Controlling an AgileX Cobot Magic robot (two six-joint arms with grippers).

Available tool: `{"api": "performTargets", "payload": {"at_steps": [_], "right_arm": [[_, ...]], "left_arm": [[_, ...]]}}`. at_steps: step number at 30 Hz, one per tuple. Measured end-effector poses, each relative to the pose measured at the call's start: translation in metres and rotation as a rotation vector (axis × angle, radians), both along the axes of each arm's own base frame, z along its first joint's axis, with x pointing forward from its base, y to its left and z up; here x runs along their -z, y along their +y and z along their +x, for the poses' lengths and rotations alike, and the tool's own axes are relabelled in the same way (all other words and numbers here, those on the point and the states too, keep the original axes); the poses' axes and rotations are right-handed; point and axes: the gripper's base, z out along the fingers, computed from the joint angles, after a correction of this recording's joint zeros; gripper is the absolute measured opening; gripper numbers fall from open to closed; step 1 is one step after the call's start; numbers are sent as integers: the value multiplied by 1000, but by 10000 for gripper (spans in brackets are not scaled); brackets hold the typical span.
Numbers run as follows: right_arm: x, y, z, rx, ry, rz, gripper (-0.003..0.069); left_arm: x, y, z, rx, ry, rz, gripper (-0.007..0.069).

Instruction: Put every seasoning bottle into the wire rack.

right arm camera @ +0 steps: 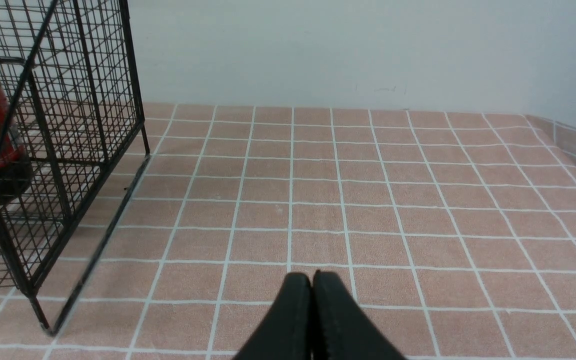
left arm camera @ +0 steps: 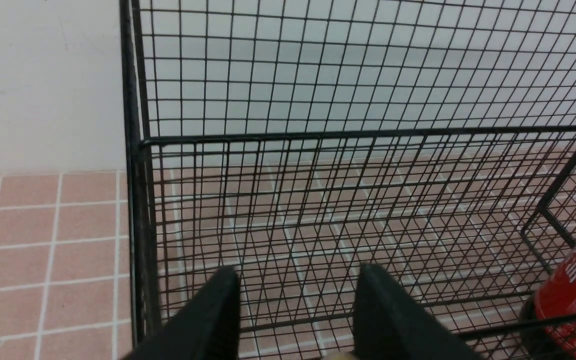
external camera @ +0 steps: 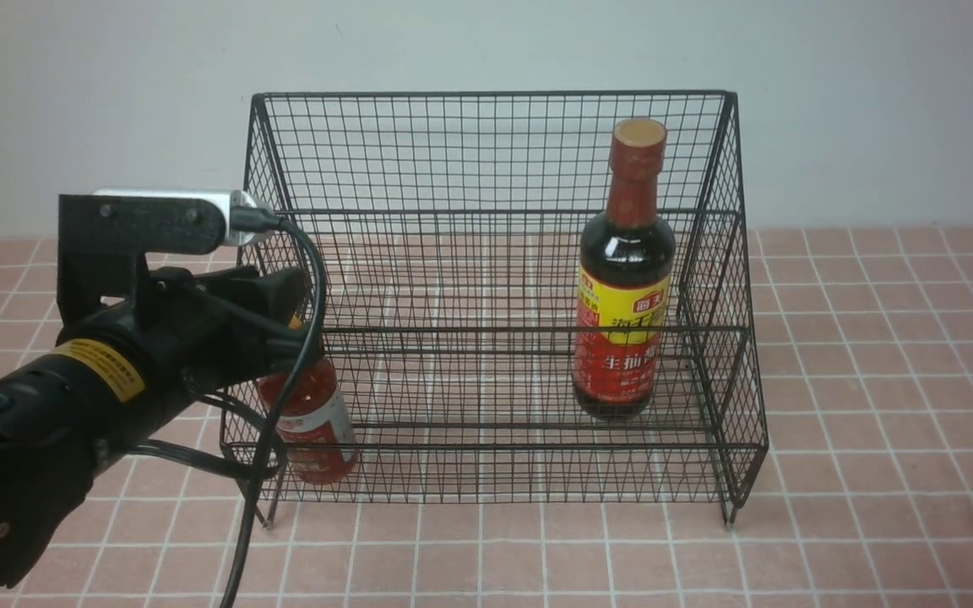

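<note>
Shows left end effector (left arm camera: 298, 272) spread and empty, nearer arm; red-sauce bottle (external camera: 313, 422) upright at its 6 o'clock in front view, inside wire rack (external camera: 486, 152). Right end effector (right arm camera: 312, 277) pressed together.

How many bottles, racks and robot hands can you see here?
Bottles: 2 (dark soy-sauce bottle, small red-sauce bottle)
Wire rack: 1
Robot hands: 2 (left hand, open; right hand, shut)
Total: 5
</note>
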Motion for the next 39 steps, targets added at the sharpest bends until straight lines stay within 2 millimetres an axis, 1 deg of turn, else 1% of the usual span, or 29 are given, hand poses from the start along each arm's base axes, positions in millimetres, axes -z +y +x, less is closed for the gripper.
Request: {"api": "performTargets", "payload": {"at_steps": [3,6,10,13,16,17,19,21,22,23,25,27,29,31,32,33,39], "right_arm": [[0,0,0,0,0,0,-10],[0,0,0,0,0,0,-10],[0,0,0,0,0,0,-10],[0,0,0,0,0,0,-10],[0,0,0,0,0,0,-10],[0,0,0,0,0,0,-10],[0,0,0,0,0,0,-10],[0,0,0,0,0,0,-10],[0,0,0,0,0,0,-10],[0,0,0,0,0,0,-10],[0,0,0,0,0,0,-10],[0,0,0,0,0,0,-10],[0,0,0,0,0,0,-10],[0,0,0,0,0,0,-10],[0,0,0,0,0,0,-10],[0,0,0,0,0,0,-10],[0,0,0,0,0,0,-10]], "left_arm": [[0,0,0,-5,6,-14,368],[0,0,0,-6,6,-18,389],[-8,2,-5,-4,-16,-25,396],[-22,5,-14,4,-64,-16,396],[-45,11,-31,10,-142,-23,390],[-48,12,-34,10,-148,-24,386],[-62,17,-49,12,-176,-34,344],[-69,21,-60,14,-175,-34,295],[-72,25,-70,16,-160,-29,242],[-72,25,-72,17,-157,-28,233],[-75,32,-91,22,-111,-14,117],[-77,37,-107,26,-82,1,40],[-79,42,-121,28,-76,10,11],[-83,48,-135,28,-94,7,-1],[-86,51,-145,28,-120,-1,-7],[-87,52,-146,28,-124,-2,-7],[-99,65,-182,25,-273,-53,-7]]}}
